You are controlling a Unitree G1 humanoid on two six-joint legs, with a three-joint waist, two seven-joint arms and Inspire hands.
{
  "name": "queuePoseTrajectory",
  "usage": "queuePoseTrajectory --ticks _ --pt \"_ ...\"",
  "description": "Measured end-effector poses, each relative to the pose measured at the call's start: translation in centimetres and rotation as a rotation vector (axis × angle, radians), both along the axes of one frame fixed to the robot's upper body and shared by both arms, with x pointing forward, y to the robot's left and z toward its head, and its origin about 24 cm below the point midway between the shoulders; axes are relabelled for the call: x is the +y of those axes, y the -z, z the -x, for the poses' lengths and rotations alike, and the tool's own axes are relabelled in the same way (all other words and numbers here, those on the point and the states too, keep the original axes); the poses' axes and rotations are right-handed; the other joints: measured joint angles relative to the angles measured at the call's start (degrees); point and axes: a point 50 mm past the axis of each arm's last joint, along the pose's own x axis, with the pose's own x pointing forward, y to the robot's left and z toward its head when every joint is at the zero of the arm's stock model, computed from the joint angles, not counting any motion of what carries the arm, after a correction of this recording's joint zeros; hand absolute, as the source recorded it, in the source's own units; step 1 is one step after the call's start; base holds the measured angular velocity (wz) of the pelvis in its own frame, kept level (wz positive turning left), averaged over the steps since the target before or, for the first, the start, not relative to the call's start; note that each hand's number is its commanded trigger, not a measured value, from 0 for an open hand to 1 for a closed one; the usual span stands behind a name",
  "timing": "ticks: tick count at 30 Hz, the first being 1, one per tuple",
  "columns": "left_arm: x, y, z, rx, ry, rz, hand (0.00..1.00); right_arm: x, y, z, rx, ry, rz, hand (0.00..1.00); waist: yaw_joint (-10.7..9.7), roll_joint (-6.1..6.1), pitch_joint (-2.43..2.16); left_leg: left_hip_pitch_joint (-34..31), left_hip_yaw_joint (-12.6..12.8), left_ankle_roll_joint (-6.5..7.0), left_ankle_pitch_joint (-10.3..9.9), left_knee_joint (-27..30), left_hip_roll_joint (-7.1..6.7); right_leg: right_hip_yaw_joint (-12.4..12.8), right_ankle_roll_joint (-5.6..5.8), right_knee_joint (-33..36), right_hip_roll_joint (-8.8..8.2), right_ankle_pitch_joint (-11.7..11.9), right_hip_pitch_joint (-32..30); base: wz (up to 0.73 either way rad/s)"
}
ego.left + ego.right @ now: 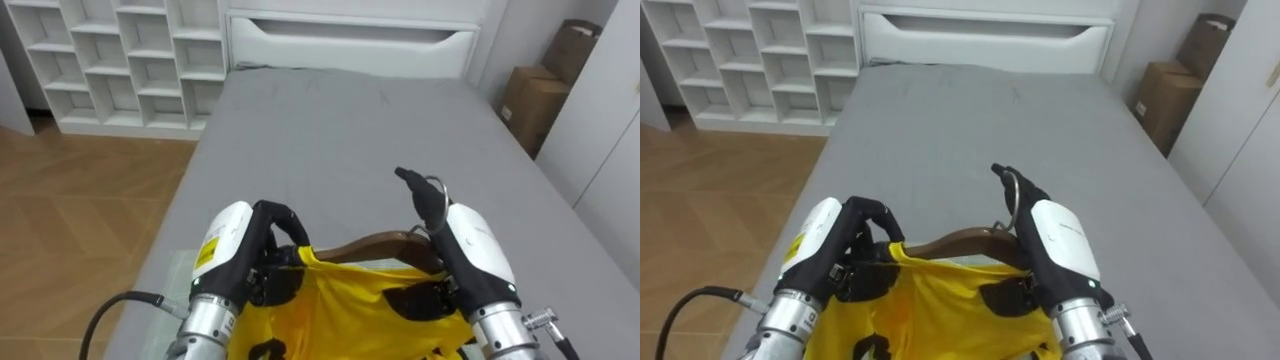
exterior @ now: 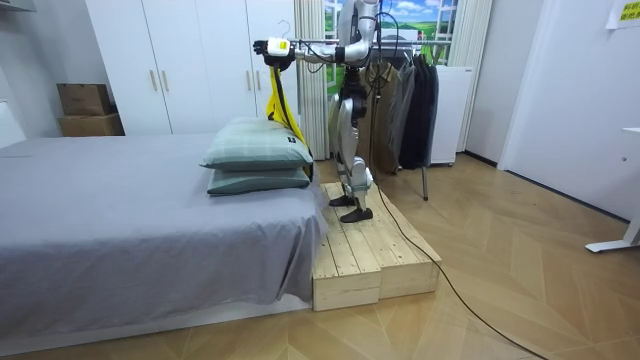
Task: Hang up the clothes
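The left hand (image 1: 245, 250) is clamping the stiff hanger (image 1: 365, 245), likely the surest hold, while the light, limp shirt (image 1: 340, 305) is draping loosely, apt to slip.

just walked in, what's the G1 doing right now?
It stands on a wooden platform beside the bed, with a rack of dark clothes behind it. The left hand holds a yellow garment on a wooden hanger out over the bed. The left hand grips the hanger's left end, where the garment drapes over it; the right hand is open near the hook. The garment is not yet on the rack.
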Motion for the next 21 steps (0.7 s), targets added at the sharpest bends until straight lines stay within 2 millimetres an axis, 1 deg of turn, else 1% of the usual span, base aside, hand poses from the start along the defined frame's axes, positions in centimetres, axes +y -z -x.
queuePoseTrajectory --ticks 1,2,3,4,8,16,17,18,19,20,21 --pt "0.0 0.0 0.0 0.0 0.0 -0.001 1.0 0.0 0.0 0.0 0.002 0.001 -0.001 0.0 -0.01 0.13 0.25 0.0 -0.03 0.0 0.0 0.0 0.0 0.0 0.0 0.0 0.0 0.0 0.01 0.0" --pt "0.0 0.0 0.0 0.0 0.001 -0.002 1.0 0.0 0.1 0.0 0.004 0.001 -0.003 0.0 0.0 0.19 0.39 -0.01 -0.03 0.0 0.0 0.0 0.0 -0.01 0.0 0.0 0.0 0.0 0.0 0.0" --pt "0.0 0.0 0.0 0.0 0.002 -0.004 1.0 0.0 0.2 -0.1 0.011 0.003 -0.01 0.0 -0.01 0.33 0.66 -0.04 -0.03 0.0 0.0 -0.08 0.0 -0.01 0.0 0.0 0.01 0.0 -0.05 0.0" --pt "0.1 0.0 0.0 0.0 0.002 -0.008 1.0 0.0 0.4 -0.1 0.021 0.006 -0.023 0.0 0.0 0.41 0.76 -0.04 -0.03 0.0 0.0 -0.27 0.0 -0.02 0.0 -0.02 0.03 0.0 -0.1 0.0" --pt "0.1 0.1 0.1 0.002 0.014 -0.026 1.0 -0.2 1.3 -0.1 0.071 0.021 -0.072 0.0 -0.24 0.45 0.77 -0.12 -0.35 0.0 0.0 -0.52 0.05 -0.06 0.0 -0.13 0.13 0.0 -0.13 0.04" --pt "0.3 -0.1 0.1 -0.012 0.015 -0.05 1.0 -0.7 3.3 0.2 0.151 0.048 -0.067 0.0 -0.59 0.79 0.49 -0.13 -0.79 0.0 0.0 -0.4 -0.1 -0.21 0.0 -1.02 0.01 0.0 0.16 0.01" --pt "0.4 -0.1 0.1 -0.012 0.015 -0.051 1.0 -0.8 3.4 0.2 0.158 0.05 -0.067 0.17 -0.58 0.83 0.43 -0.11 -0.8 0.0 0.0 -0.38 -0.1 -0.2 0.0 -1.02 0.01 0.0 0.18 0.0" --pt "0.4 -0.1 0.1 -0.013 0.015 -0.053 1.0 -0.9 3.7 0.2 0.169 0.057 -0.07 0.44 -0.56 1.01 0.3 -0.11 -0.82 0.0 0.0 -0.38 -0.1 -0.24 0.0 -1.02 0.0 0.0 0.19 0.0" --pt "0.5 -0.2 0.1 -0.014 0.015 -0.057 1.0 -0.9 4.0 0.3 0.178 0.062 -0.072 0.57 -0.59 1.21 0.18 -0.1 -0.82 0.0 0.0 -0.39 -0.1 -0.25 0.0 -1.02 -0.01 0.0 0.2 0.0" --pt "0.5 -0.2 0.1 -0.014 0.014 -0.059 1.0 -1.0 4.1 0.3 0.184 0.064 -0.074 0.73 -0.6 1.29 0.13 -0.1 -0.82 0.0 0.0 -0.39 -0.1 -0.25 0.0 -1.03 -0.02 0.0 0.2 0.0" --pt "0.5 -0.2 0.1 -0.014 0.014 -0.061 1.0 -1.0 4.3 0.3 0.194 0.069 -0.08 0.87 -0.59 1.41 0.05 -0.08 -0.82 0.0 0.0 -0.41 -0.11 -0.26 0.0 -1.03 -0.02 0.0 0.23 0.0"
